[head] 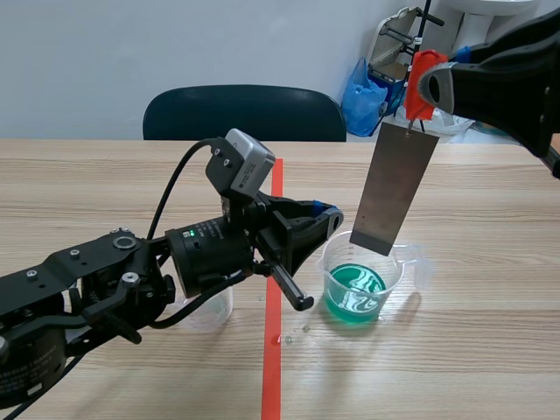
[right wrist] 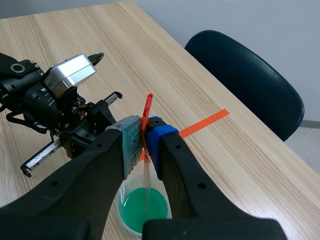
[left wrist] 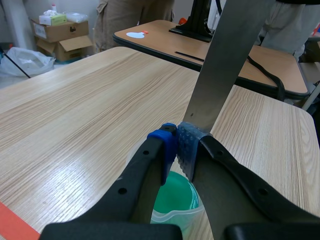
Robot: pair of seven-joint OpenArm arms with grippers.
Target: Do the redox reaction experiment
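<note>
right hand [head: 435, 85]: clamped on red clip [head: 421, 77], far right, so metal plate [head: 394, 188] hangs plumb over beaker [head: 399, 268], likely for dipping.
left hand [head: 328, 215]: closed on nothing, hovering above beaker's left side.
beaker: mid-bench [head: 490, 350], holds green liquid [head: 354, 294].

The pale wood-grain worktop [head: 105, 175] carries a clear beaker [head: 360, 284] of green liquid, just right of the orange-red tape line [head: 272, 367] (a mark running away from the robot). A clear cup [head: 210, 308], partly hidden, stands left of the line.
</note>
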